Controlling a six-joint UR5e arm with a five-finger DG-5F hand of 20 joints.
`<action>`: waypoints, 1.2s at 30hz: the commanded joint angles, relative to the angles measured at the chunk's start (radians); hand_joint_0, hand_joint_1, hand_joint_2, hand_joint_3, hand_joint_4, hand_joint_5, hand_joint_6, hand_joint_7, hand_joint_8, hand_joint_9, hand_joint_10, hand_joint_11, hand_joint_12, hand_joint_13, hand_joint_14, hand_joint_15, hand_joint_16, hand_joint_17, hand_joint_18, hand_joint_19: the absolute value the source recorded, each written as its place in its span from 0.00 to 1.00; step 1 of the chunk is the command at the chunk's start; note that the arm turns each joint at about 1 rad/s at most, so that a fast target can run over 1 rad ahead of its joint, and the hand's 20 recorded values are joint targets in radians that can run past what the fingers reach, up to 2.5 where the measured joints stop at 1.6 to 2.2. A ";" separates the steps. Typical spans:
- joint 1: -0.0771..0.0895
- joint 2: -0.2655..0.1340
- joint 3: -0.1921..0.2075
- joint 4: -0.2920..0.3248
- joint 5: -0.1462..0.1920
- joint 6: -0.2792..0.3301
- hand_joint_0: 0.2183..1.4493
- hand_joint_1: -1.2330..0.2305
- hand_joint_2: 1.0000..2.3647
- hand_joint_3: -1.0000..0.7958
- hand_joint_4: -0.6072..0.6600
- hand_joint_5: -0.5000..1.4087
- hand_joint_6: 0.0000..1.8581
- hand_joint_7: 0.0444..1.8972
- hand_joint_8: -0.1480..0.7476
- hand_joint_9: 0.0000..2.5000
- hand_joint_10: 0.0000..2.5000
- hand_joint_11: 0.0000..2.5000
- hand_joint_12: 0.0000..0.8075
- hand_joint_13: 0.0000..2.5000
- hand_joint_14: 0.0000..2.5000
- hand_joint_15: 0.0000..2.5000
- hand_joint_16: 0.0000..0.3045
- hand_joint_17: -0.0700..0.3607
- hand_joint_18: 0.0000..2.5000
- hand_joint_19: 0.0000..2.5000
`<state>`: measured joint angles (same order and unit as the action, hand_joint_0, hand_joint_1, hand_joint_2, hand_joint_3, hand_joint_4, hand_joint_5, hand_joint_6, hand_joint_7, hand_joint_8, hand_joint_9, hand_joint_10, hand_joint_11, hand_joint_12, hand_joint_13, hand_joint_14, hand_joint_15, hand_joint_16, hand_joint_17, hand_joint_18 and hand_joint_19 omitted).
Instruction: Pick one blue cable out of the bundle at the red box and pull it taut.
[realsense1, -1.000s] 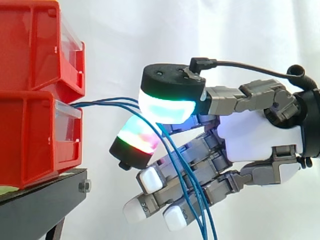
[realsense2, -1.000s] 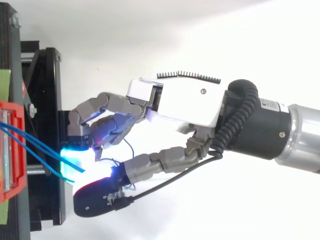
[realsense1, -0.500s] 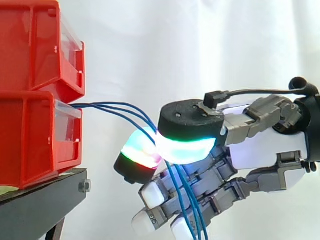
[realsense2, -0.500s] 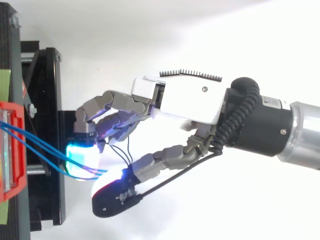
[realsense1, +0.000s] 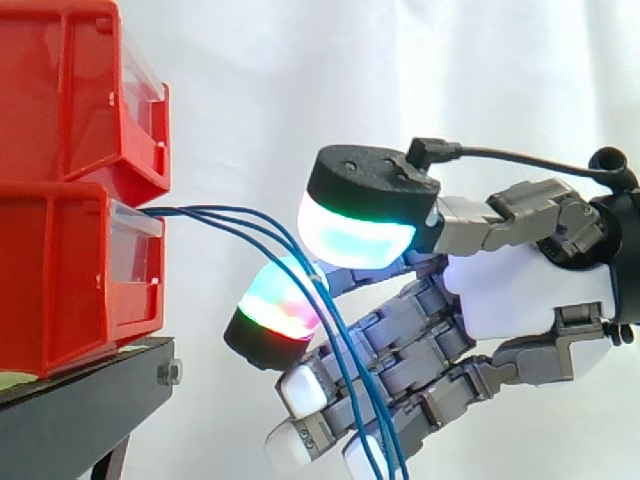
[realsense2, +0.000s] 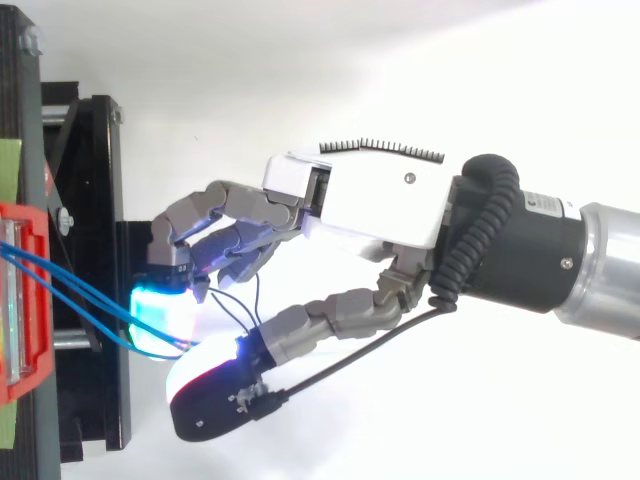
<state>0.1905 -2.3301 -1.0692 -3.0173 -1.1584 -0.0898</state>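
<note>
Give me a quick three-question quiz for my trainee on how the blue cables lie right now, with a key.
1. True or false: the blue cables run straight and taut from the bin to the hand.
2. The cables come out of: A the upper red bin; B the lower red bin; C the black stand.
3. Fill in: in the side view, ___ blue strands leave the bin.
Key: 1 false, they curve and then hang down past the hand; 2 B; 3 three.
</note>
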 joint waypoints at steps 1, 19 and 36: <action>0.001 0.000 0.000 0.000 0.000 -0.001 0.28 0.34 0.00 0.28 0.58 0.17 0.40 0.53 0.55 0.32 0.01 0.32 0.52 0.25 0.00 0.10 0.19 0.46 0.30 0.15; 0.003 0.000 0.000 -0.002 0.000 0.001 0.36 0.27 0.01 0.40 0.57 0.16 0.44 0.52 0.56 0.33 0.01 0.34 0.51 0.27 0.00 0.10 0.18 0.45 0.31 0.15; 0.003 0.000 0.000 -0.002 0.000 0.001 0.47 0.21 0.00 0.29 0.49 0.14 0.46 0.49 0.49 0.30 0.01 0.33 0.48 0.26 0.00 0.08 0.17 0.43 0.31 0.12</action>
<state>0.1932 -2.3301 -1.0689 -3.0189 -1.1581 -0.0902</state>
